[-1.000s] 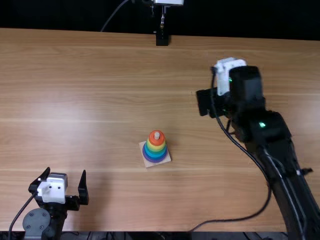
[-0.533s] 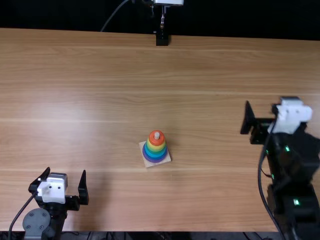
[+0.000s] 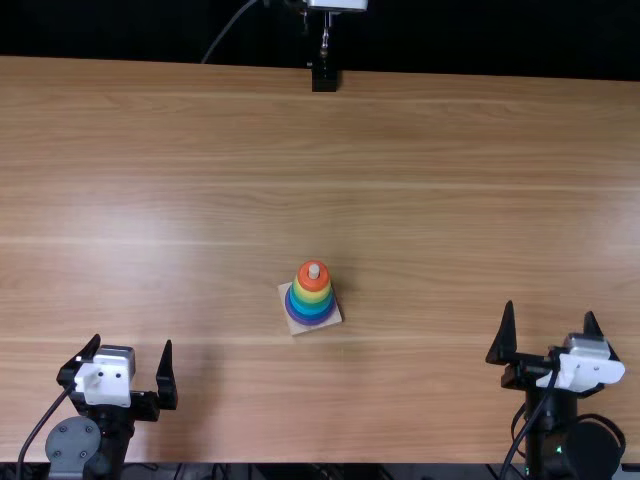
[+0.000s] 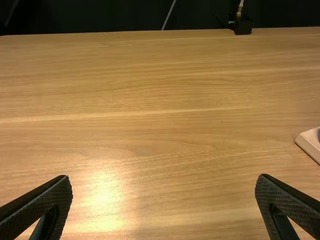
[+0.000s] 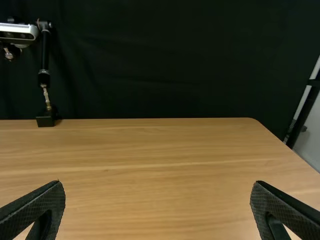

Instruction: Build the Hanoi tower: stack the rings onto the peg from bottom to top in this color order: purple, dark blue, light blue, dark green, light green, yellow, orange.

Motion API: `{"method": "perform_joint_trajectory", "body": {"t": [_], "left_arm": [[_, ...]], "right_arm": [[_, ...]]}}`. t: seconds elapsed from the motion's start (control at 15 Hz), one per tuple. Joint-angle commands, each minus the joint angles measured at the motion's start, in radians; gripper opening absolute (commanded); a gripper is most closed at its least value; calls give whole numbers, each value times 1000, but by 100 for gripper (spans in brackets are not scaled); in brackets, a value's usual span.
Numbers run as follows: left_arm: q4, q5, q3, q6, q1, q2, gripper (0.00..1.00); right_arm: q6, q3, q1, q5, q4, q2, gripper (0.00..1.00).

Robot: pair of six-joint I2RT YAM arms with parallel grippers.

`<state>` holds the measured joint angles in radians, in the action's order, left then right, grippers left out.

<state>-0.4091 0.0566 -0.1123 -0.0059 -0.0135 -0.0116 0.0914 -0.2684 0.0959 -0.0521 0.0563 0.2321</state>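
Tower [image 3: 312, 296] is standing near the middle of the surface [image 3: 200, 200]; orange ring [image 3: 313, 284] is topping it, purple ring [image 3: 312, 321] lying lowest; left claw [image 3: 132, 341], near left, and right claw [image 3: 550, 308], near right, are gaping empty; stacking is looking finished; nothing further is needing placement.

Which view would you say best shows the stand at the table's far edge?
Right wrist view: the stand rises from foot to pole. The top and left wrist views show its foot and stem.
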Motion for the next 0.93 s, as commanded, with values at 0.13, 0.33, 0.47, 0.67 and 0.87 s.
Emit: {"method": "perform_joint_trajectory", "body": {"t": [0.13, 0.33, 0.47, 0.67, 0.87], "left_arm": [[-77, 6, 112, -5, -8, 12, 100], [-77, 4, 112, -5, -8, 12, 100], [-77, 6, 112, -5, -8, 12, 100], [-77, 4, 112, -5, -8, 12, 100], [-77, 4, 112, -5, -8, 12, 100]], "right_arm": [[-3, 150, 13, 6, -20, -165, 100], [-9, 230, 11, 1, -11, -223, 100], [-9, 258, 10, 2, 2, -232, 100], [-9, 259, 11, 2, 63, -232, 100], [-7, 259, 15, 4, 151, -232, 100]]}}
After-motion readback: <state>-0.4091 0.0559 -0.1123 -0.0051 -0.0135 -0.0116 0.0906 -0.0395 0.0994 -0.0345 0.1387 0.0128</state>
